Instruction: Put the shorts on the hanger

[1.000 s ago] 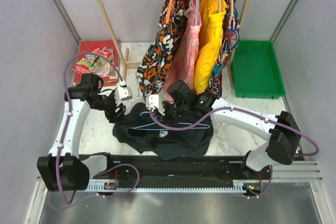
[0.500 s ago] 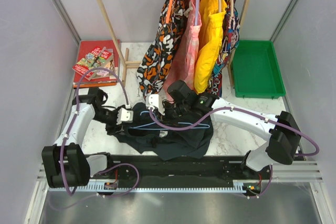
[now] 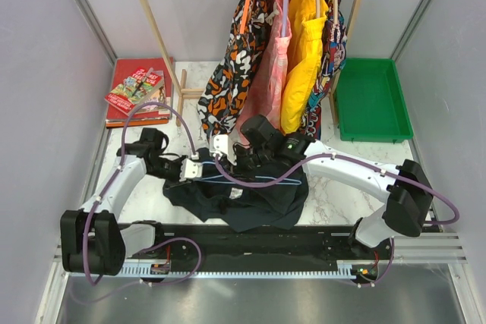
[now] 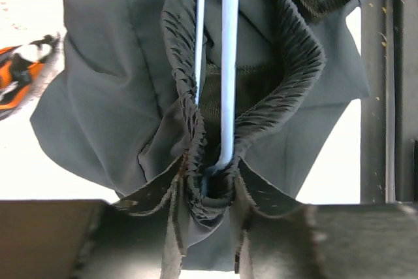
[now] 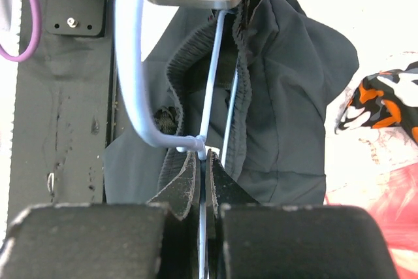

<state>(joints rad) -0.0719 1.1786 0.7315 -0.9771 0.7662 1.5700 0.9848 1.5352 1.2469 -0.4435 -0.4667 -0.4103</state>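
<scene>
A big white stone table (image 3: 334,187) fills the floor of the booth. At the back, clothes hang in a row from a wooden rack (image 3: 156,28): a spotty orange, black and white garment (image 3: 231,73), a pink one (image 3: 267,81) and a yellow one (image 3: 304,58). A green tray (image 3: 372,104) sits at the back right of the table. Some red books (image 3: 137,92) lie in a pile at the back left. The shorts (image 3: 250,202) are black and lie in a soft heap on the table near the front, between the two arms. The hanger (image 3: 254,181) is thin and pale blue. It lies on top of the shorts with its left end tucked inside the waistband. The left gripper (image 3: 203,170) is at the left end of the shorts. In its wrist view its fingers (image 4: 157,194) are squeezed on a bunched-up bit of the waistband, and the bent corner of the hanger sits right there in the fold between them. The right gripper (image 3: 231,158) is at the back edge of the shorts, just beside the left one. Its fingers (image 5: 183,191) are pressed together on the thin wire of the hanger, close to where the hook starts.
</scene>
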